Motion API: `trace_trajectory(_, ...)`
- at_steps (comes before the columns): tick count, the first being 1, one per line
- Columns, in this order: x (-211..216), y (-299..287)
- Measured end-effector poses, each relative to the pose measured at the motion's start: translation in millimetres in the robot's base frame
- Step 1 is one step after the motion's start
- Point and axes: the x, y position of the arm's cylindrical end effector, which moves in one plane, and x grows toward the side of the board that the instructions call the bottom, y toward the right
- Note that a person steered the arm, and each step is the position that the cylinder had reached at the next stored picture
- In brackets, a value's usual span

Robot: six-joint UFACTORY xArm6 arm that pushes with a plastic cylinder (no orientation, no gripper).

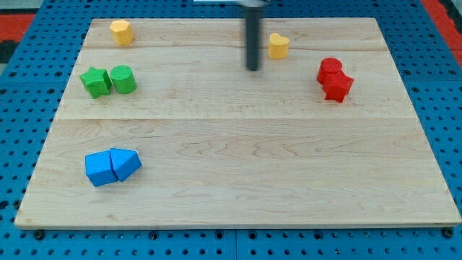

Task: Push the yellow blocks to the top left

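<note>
A yellow hexagon block (121, 32) sits near the board's top left corner. A yellow heart-shaped block (279, 45) sits at the top, right of centre. My tip (253, 68) is the lower end of a dark rod that comes down from the view's top. It stands just left of and slightly below the yellow heart block, with a small gap between them.
A green star block (95, 81) and a green cylinder (123, 79) touch at the left. Two blue blocks (112, 167) touch at the lower left. Two red blocks (334, 79) touch at the right. The wooden board (238, 144) lies on a blue pegboard.
</note>
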Motion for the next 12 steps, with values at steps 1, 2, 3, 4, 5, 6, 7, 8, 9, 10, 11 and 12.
trace_trajectory(1,-37,53)
trace_trajectory(2,-42,-42)
trace_trajectory(3,-90,-53)
trace_trajectory(4,-68,-77)
trace_trajectory(5,-32,-69)
trace_trajectory(6,-43,-125)
trace_trajectory(7,-52,-141)
trace_trajectory(8,-44,-76)
trace_trajectory(9,-74,-71)
trace_trajectory(10,-72,-143)
trace_trajectory(11,-72,-222)
trace_trajectory(12,-65,-227)
